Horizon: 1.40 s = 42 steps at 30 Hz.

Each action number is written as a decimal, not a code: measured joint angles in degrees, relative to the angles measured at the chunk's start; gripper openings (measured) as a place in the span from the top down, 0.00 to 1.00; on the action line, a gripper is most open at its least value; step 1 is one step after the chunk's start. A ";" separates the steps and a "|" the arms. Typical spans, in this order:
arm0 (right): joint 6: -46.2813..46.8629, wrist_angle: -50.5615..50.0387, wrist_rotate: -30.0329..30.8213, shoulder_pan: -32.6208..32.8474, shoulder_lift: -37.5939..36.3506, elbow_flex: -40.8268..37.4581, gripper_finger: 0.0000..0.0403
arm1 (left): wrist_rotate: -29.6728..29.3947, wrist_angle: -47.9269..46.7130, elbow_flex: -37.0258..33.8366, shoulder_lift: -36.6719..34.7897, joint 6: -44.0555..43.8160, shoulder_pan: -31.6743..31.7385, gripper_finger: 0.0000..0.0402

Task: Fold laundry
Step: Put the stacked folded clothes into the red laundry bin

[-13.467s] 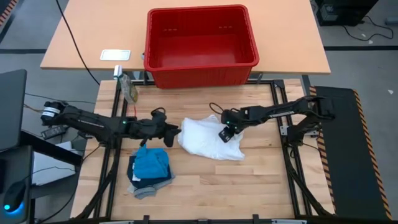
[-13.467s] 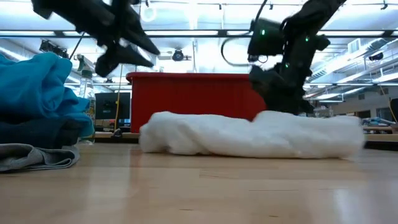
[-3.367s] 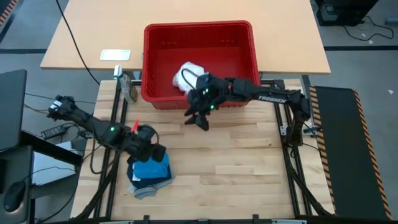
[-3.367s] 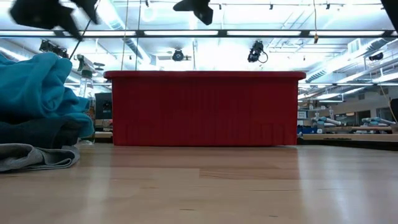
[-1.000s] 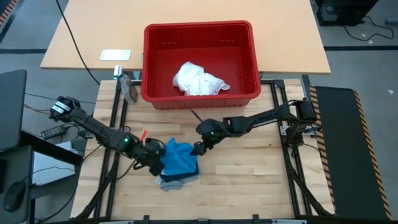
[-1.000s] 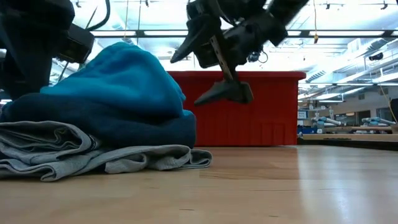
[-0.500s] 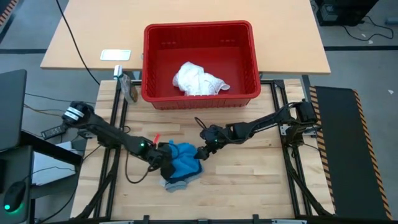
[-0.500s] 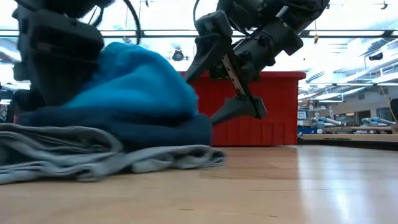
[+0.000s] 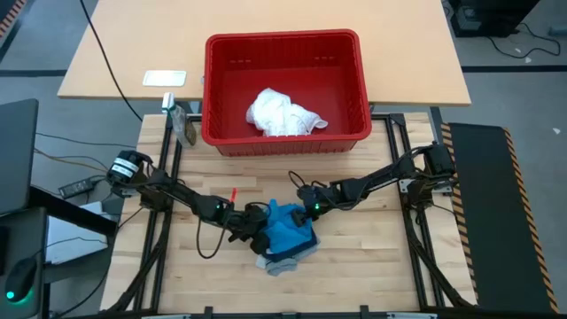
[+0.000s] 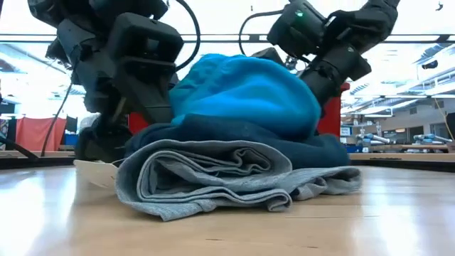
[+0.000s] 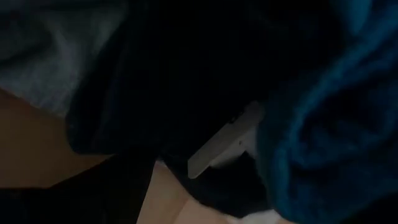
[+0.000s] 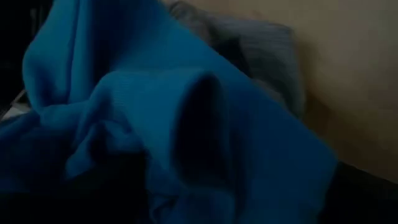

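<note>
The left gripper [image 9: 252,232] presses against the left flank of a stack of folded garments near the middle of the surface; it is open, and cloth fills its wrist view; the right gripper [image 9: 307,210] meets the same stack from the opposite side, at its upper right edge, and it is open too.

The stack has three layers in the low view: a folded grey cotton T-shirt [image 10: 206,181] at the bottom, touching the wood, a dark navy garment [image 10: 234,139] on it, and a bright blue soft garment [image 10: 245,89] mounded on top; the blue piece [image 9: 288,232] hides most of the others from above, with a grey corner showing at the stack's near edge. The crumpled white cloth [image 9: 283,113] lies in the red plastic laundry basket [image 9: 213,97], well apart from the stack, and looks unfolded.

As a judgement, three of four pieces appear folded and stacked, though the blue top is loose and rounded; the stack seems the main work left.

The pale wooden slatted surface [image 9: 372,257] carries the stack; the basket stands at its far edge, against a tan desk [image 9: 115,53] holding a small white flat device [image 9: 165,78]; a spray bottle [image 9: 182,127] lies near the surface's far left corner; ceiling strip lights and distant benches show in the low view.
</note>
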 joint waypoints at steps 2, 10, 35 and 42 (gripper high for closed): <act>0.48 3.02 -1.15 0.40 -0.06 -1.99 0.09 | -1.75 2.26 -0.02 0.64 0.64 0.30 0.15; 7.15 12.40 -5.13 0.94 0.46 -4.17 0.27 | -7.30 15.24 -0.26 4.79 6.67 -0.03 0.19; 7.47 10.23 -14.94 -2.95 0.60 -3.68 0.78 | -11.50 23.73 -0.44 7.60 12.03 1.39 0.72; 7.92 13.84 -18.48 -3.62 0.18 -2.36 0.78 | -11.26 17.56 -0.44 -0.11 12.13 1.70 0.79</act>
